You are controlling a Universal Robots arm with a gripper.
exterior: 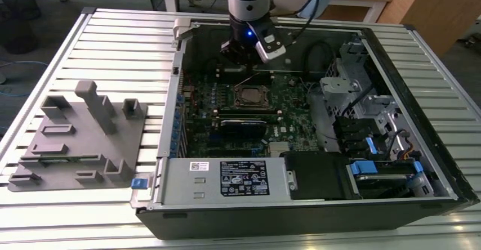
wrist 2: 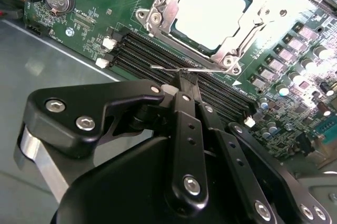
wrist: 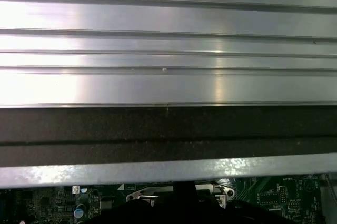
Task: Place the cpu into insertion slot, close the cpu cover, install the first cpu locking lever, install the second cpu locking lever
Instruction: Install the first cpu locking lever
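From my seat I see the arm reaching down into the open case (exterior: 171, 120) on the bench (exterior: 112, 47), with the pincer (exterior: 242, 56) hanging just behind the slot (exterior: 252, 96) on the green board (wrist 2: 105, 19). In the second wrist view the cpu (wrist 2: 210, 8) lies flat in that slot, its pale top showing through the cutout of the cover (wrist 2: 160, 8), which looks folded down over it. The pincer (wrist 2: 185, 79) has its two black fingers drawn together, and the tips meet a thin wire lever (wrist 2: 163, 68) that runs across just above the memory slots (wrist 2: 142, 56). I cannot tell whether the wire is truly nipped between the tips or only resting against them. That is my main worry: the lever is slim and springy, I judge, and a shallow hold at the very tips could let it slip free and snap back. A slip would send the fingers toward the memory slots or the small parts on the board beside them, and a scrape there could do harm. If the lever is pushed off line it may miss its catch, and the cover would then sit loose over the cpu — any tilt under pressure could hurt the contacts beneath. In the first wrist view I get the bench slats, the case wall and a thin strip of board, so I have little side check on depth.
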